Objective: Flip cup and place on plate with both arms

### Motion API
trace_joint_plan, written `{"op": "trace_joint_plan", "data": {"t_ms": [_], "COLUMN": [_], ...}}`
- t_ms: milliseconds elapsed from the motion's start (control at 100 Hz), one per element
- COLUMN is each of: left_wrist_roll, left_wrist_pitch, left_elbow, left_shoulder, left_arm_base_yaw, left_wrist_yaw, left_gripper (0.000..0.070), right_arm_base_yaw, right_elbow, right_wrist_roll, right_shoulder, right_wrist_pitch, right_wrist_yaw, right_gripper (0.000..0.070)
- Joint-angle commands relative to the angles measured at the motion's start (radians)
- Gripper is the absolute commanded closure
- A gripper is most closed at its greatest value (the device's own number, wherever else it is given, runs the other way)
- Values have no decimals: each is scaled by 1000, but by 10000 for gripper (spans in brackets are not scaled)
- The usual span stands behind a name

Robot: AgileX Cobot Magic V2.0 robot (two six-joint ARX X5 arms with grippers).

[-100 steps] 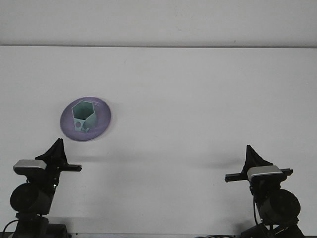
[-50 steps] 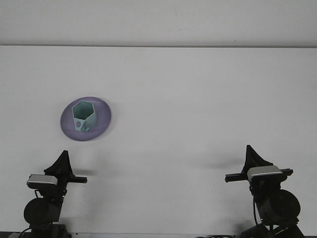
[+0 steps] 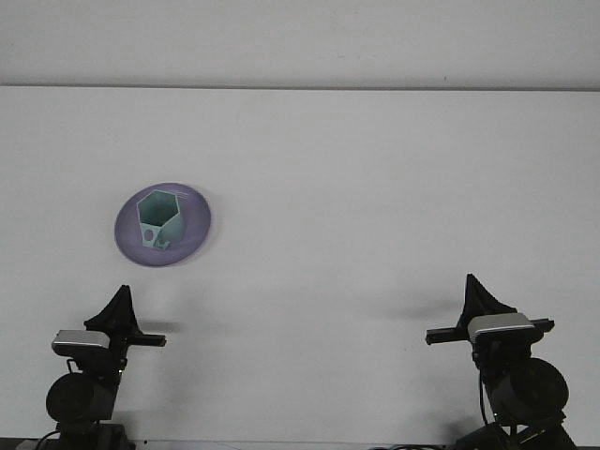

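A pale mint-green cup (image 3: 157, 219) stands on a plain lilac plate (image 3: 192, 234). The table (image 3: 375, 206) is plain white; both arms are black with silver-grey tops.

Bright even overhead light; soft faint shadows on white table (image 3: 375, 187); sharp focus, no glare.

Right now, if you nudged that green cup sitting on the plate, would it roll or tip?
The cup stands upright, mouth up, on the purple plate, so it probably wouldn't roll. Its six flat sides would likely stop it rolling far even if it fell. It looks thin-walled, so probably light, and a sideways push near the rim might slide or tip it.
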Motion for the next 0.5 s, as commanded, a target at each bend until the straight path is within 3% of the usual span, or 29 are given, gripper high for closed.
{"op": "trace_joint_plan", "data": {"t_ms": [0, 230, 400, 490], "left_wrist_roll": [-8, -8, -8, -8], "left_wrist_pitch": [9, 9, 9, 9], "left_elbow": [-19, -19, -19, -19], "left_shoulder": [-1, -1, -1, -1], "left_arm_base_yaw": [-2, -2, -2, -2], "left_wrist_yaw": [-2, -2, -2, -2], "left_gripper": [685, 685, 685, 685], "right_arm_base_yaw": [4, 4, 0, -32], "right_elbow": [5, 5, 2, -4], "right_wrist_roll": [-5, -7, -55, -91], "right_shoulder": [0, 0, 0, -10], "right_wrist_pitch": [10, 11, 80, 92], "right_wrist_yaw": [3, 5, 130, 113], "right_gripper": [700, 700, 700, 700]}}
